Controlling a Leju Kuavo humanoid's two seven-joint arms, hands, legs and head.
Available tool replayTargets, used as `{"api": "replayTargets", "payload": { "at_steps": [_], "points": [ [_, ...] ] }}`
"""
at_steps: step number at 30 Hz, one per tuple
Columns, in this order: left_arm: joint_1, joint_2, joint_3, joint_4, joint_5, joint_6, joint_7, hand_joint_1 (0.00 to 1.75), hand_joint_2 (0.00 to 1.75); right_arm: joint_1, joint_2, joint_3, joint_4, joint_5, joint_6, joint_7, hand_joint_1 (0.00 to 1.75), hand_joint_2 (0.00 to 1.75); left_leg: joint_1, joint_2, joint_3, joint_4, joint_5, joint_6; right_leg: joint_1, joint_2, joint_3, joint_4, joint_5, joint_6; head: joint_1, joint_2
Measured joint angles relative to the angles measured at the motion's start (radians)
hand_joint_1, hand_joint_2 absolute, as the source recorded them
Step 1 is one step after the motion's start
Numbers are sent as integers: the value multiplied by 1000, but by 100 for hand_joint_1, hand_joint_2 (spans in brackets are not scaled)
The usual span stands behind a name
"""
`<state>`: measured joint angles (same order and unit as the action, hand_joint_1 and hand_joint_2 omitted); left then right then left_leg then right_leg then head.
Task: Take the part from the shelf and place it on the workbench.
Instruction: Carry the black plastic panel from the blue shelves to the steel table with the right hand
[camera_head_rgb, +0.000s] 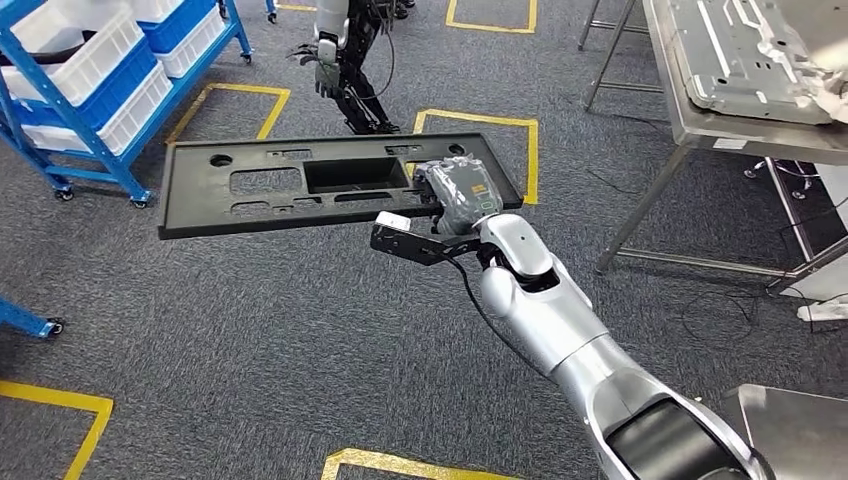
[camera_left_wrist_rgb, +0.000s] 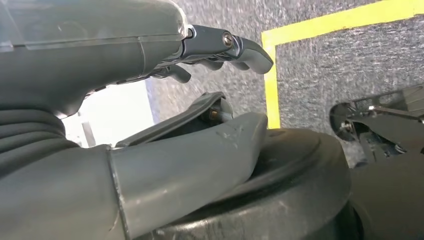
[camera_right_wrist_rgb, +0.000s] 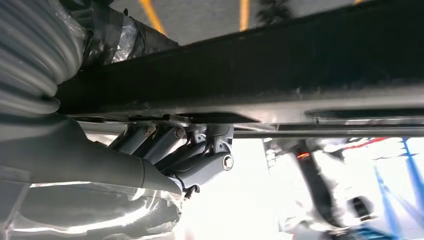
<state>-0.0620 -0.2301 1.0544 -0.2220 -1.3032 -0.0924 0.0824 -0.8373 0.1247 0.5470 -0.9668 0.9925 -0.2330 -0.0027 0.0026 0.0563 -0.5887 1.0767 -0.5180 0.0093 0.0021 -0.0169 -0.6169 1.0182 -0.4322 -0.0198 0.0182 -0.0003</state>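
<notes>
Right hand (camera_head_rgb: 455, 195) fingers over top of black part (camera_head_rgb: 300, 185), partly seen in head view. Workbench (camera_head_rgb: 740, 120) cut by top and right edges. Right wrist view background blown out, blurred. Second robot (camera_head_rgb: 345, 60) cropped at top.

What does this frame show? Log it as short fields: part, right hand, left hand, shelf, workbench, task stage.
part: long black panel with cutouts, held roughly level above the carpet
right hand: right hand grips the panel's right end
left hand: left hand holds nothing, fingers apart
shelf: blue rack with white and blue bins, upper left
workbench: metal table, upper right, carrying a grey metal sheet part
task stage: panel off the shelf, not yet placed
</notes>
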Motion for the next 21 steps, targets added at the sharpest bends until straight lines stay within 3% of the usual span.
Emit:
{"api": "replayTargets", "payload": {
  "at_steps": [2,3,4,5,7,9,11,13,15,17,19,20,21],
  "points": [
    [2,1,0,0,-9,-4,0,0,175,0,-10,0,-4,5,-2,5,175,175,1,-41,-54,122,-64,-3,-3,21,3,-3,3,-7,0,0],
    [3,1,0,0,-13,-5,0,0,175,3,-14,0,-5,7,-3,8,175,175,1,-49,-86,189,-89,-4,-3,34,3,-2,2,-8,-1,0],
    [4,2,-1,0,-19,-7,0,0,175,6,-21,-1,-8,12,-3,13,175,175,1,-51,-109,233,-97,-4,-3,48,3,-1,2,-7,-1,0],
    [5,3,-2,0,-26,-9,0,0,175,11,-30,-2,-12,18,-2,20,175,175,2,-53,-116,239,-84,-4,-3,62,3,2,1,-7,-1,0],
    [6,4,-8,0,-42,-14,0,0,175,22,-56,-8,-28,27,-2,32,175,175,5,-67,-80,142,-11,-3,-6,89,3,10,-3,-1,-1,0],
    [6,5,-16,0,-55,-18,0,0,175,29,-82,-19,-49,36,-2,39,175,175,11,-105,-28,21,41,-2,-6,112,-3,22,-9,9,0,0],
    [7,4,-28,1,-69,-21,-2,0,175,40,-114,-32,-74,50,-2,49,175,175,11,-124,-9,-21,45,3,-7,132,-13,29,-9,20,0,0],
    [5,3,-43,1,-86,-22,-4,0,175,64,-157,-51,-108,62,-2,59,175,175,10,-108,-7,-28,49,15,-10,144,-18,27,-7,32,0,0],
    [5,3,-57,1,-97,-21,-4,0,175,91,-202,-75,-146,70,4,58,175,175,12,-91,-4,-38,55,30,-8,105,-35,60,-31,42,2,0],
    [8,3,-69,1,-102,-20,-5,0,175,107,-233,-97,-177,75,12,53,175,175,9,-70,-3,-43,57,40,-7,47,-89,168,-87,50,3,0],
    [11,5,-79,1,-110,-20,-4,0,175,125,-257,-111,-199,82,15,55,175,175,4,-45,-3,-43,54,44,-10,25,-148,280,-127,55,3,0],
    [11,6,-84,1,-117,-20,-4,0,175,139,-270,-117,-211,85,14,57,175,175,2,-32,-3,-42,52,46,-11,22,-157,294,-121,56,3,0],
    [11,6,-91,1,-125,-20,-4,0,175,154,-286,-125,-226,87,14,58,175,175,0,-21,-1,-42,50,47,-11,19,-145,269,-99,55,3,0]
  ]
}}
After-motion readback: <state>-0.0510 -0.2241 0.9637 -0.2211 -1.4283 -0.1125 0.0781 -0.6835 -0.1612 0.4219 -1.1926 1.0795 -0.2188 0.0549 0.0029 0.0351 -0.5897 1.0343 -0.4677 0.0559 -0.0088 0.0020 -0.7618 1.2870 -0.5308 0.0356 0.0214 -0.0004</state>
